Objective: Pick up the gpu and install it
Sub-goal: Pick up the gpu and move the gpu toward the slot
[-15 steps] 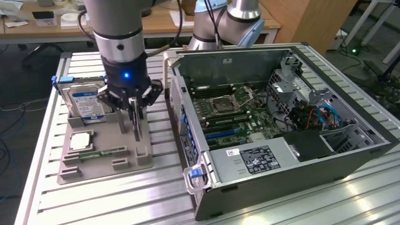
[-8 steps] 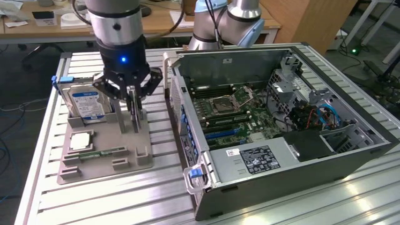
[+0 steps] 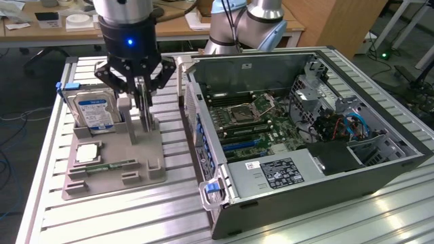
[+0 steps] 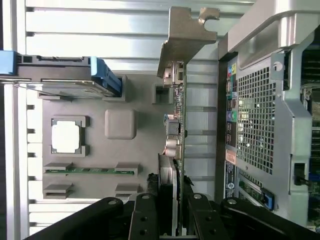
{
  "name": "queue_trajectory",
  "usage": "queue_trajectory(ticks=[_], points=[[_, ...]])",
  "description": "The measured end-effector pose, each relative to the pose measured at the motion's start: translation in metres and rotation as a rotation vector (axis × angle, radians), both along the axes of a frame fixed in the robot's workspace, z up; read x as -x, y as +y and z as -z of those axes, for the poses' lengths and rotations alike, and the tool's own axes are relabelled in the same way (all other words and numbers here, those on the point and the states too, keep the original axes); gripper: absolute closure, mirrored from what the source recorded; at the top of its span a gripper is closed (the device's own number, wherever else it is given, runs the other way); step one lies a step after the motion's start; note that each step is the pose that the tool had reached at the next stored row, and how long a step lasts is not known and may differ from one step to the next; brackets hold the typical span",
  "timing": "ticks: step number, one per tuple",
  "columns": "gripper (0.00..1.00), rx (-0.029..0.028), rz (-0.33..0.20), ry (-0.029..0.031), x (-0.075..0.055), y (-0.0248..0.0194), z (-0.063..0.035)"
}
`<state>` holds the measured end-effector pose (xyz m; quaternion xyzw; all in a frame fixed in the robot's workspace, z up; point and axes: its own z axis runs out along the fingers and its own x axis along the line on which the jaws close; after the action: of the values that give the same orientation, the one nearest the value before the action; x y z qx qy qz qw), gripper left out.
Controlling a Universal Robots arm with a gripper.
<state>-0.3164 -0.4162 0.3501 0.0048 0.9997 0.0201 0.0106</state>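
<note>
One gpu (image 4: 177,107) in hand (image 4: 171,192), one hard drive (image 3: 95,112)

Gpu (image 3: 144,116): thin flat green card, edge-on in wrist view (image 4: 179,125), small connectors along one face. Silver bracket (image 4: 187,37) with bent tab at end pointing away from gripper (image 3: 142,101). Card upright on long edge, straight below gripper, upper part pinched between fingers, lower part reaching past fingertips.
</note>
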Motion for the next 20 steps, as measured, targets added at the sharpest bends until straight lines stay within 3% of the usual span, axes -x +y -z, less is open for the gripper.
queue_trajectory(ticks=[13,16,20], points=[[0.73,-0.0001,0.000,-0.0001,0.000,0.0000,-0.0591],[0.73,-0.0020,0.000,-0.0002,-0.005,-0.0001,-0.0617],[0.73,-0.0107,0.000,-0.0001,-0.022,-0.0001,-0.0617]])
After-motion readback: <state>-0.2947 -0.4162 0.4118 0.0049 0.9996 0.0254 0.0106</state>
